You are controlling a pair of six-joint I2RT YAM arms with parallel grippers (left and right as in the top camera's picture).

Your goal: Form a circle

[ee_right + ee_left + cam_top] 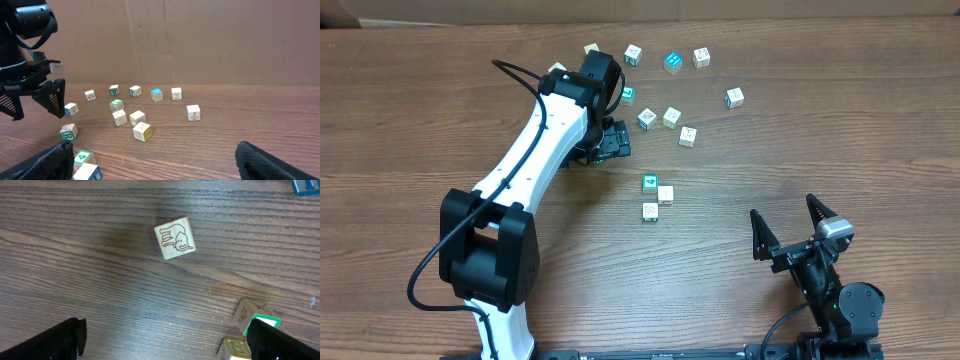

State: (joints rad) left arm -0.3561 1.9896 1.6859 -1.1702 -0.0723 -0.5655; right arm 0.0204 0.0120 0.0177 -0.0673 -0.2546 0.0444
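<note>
Two grippers gaping wide, left gripper (612, 141) and right gripper (788, 225) empty, cubes (657, 118) scattered

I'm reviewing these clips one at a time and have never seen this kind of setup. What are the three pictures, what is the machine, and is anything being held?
There are two robot arms at a wooden table. One picture looks down from above; the other two come from a camera on each wrist, so the dark shapes at their lower corners are that arm's own fingers. The left gripper reaches out among small printed cubes, pale wood and teal, lying loosely scattered. Its wrist view shows open jaws, nothing between them, over a cube with an elephant drawing. The right gripper sits near the table's front edge, open and empty.
</note>
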